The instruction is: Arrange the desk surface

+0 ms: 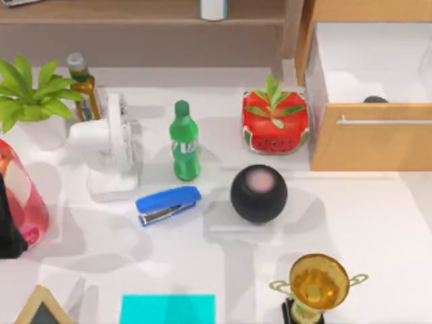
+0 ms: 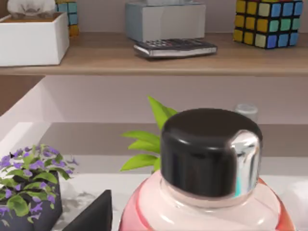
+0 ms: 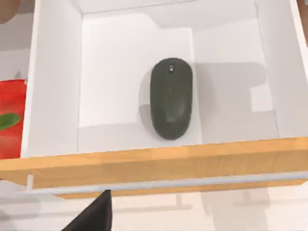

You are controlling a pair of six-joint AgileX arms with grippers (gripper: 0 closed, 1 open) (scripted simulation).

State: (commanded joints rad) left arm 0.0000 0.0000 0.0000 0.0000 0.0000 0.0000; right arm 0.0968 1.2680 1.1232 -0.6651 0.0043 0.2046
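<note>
No text, brand or number reads clearly anywhere. The green plastic soda bottle (image 1: 184,142) bears a white label mark, illegible. The dark flat calculator (image 2: 174,47) shows unreadable keys.

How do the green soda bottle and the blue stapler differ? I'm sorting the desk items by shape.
The green soda bottle is tall and rounded, with a cap on top; the blue stapler is low, long and flat. The bottle is green with a label; the stapler is blue over a silvery metal base. Both rest on the desk surface, next to each other.
</note>
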